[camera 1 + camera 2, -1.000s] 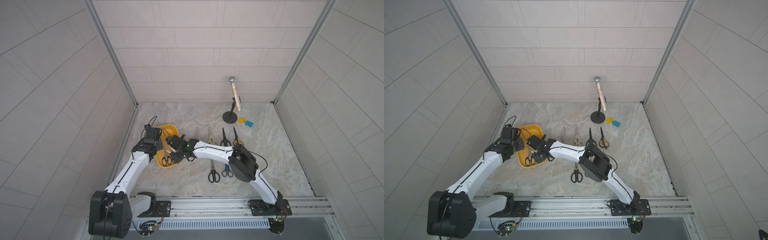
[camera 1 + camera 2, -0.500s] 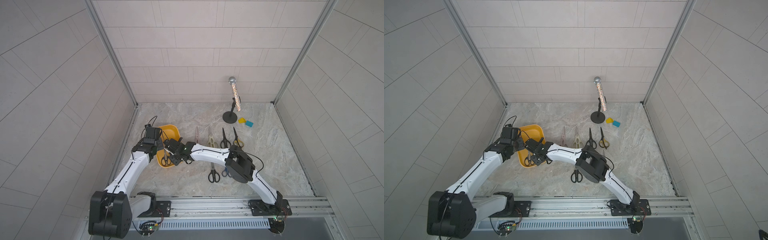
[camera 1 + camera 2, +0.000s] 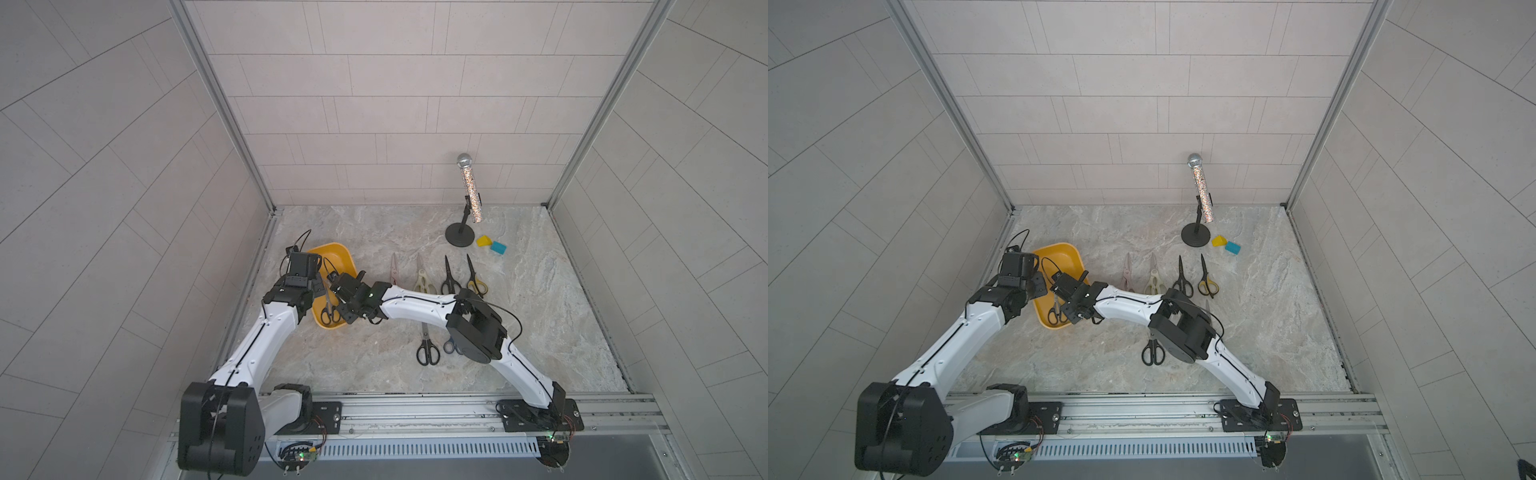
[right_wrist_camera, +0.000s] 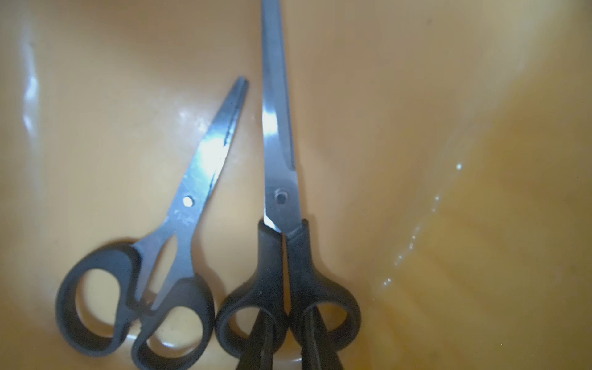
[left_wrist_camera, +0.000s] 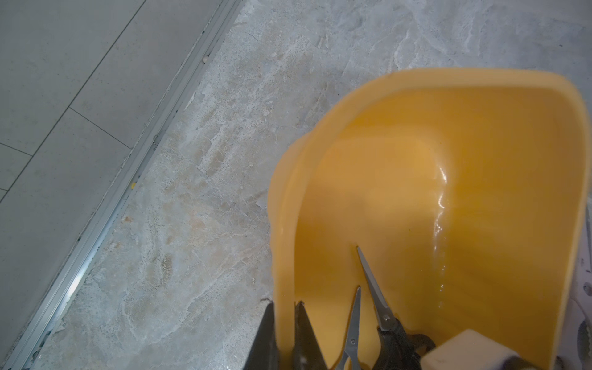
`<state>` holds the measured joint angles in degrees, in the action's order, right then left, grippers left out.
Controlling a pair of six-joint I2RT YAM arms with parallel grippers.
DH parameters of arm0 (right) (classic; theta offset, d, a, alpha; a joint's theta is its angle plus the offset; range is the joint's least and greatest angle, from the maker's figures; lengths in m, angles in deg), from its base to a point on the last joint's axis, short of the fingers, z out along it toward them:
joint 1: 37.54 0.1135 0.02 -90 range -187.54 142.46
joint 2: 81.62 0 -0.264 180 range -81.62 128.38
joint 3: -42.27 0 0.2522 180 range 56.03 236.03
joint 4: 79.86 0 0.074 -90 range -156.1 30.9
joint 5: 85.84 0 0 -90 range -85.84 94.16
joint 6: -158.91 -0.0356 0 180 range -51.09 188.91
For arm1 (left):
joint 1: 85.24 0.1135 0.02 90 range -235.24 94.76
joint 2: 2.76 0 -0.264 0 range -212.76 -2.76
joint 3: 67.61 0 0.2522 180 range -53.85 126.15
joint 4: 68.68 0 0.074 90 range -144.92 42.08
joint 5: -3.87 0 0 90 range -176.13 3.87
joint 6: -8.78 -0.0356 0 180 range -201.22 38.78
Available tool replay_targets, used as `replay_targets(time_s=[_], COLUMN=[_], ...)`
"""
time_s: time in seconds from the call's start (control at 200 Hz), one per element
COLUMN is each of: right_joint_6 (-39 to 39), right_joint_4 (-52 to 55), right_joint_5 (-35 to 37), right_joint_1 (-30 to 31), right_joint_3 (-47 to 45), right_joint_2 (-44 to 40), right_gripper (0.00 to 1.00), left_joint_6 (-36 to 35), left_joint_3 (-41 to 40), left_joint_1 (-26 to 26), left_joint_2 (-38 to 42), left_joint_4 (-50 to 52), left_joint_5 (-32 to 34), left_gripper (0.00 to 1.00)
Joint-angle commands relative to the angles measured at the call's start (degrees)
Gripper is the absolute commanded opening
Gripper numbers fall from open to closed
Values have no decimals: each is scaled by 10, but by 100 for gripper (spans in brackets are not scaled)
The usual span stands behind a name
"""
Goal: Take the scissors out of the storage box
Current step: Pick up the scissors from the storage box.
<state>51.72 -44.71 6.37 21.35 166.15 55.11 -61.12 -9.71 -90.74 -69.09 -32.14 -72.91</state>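
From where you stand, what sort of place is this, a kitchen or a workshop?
Most likely a robot test booth: plain panel walls box in a marble-look tabletop, two white arms are bolted to a metal rail, and scissors lie in a row near a glittery microphone on a stand.

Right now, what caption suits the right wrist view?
Right pincer grips the longer black-handled scissors beside a shorter pair in the yellow storage box.

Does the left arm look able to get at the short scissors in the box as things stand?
Probably not: the left pincer is shut on the box rim, and the right pincer grips the long pair beside the short scissors.
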Motion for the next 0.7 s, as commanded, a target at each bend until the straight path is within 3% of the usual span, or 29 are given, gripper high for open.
replay_targets(time_s=[0.0,0.08,0.48,0.695], right_joint_6=[-2,1,-47,-78], right_joint_4=[10,5,-28,-45], right_joint_5=[2,4,-11,-19], right_joint_1=[-11,-11,-14,-21], right_joint_3=[-38,-41,-113,-135], right_joint_2=[1,-16,-130,-149], right_gripper=[4,0,0,0], left_joint_6=[-11,-12,-12,-10], left_joint_3=[12,12,12,10], left_joint_1=[-2,-1,0,0], left_joint_2=[-5,-5,-7,-6], left_joint_4=[30,31,31,30], left_joint_5=[-4,-2,8,2], left_gripper=[0,0,0,0])
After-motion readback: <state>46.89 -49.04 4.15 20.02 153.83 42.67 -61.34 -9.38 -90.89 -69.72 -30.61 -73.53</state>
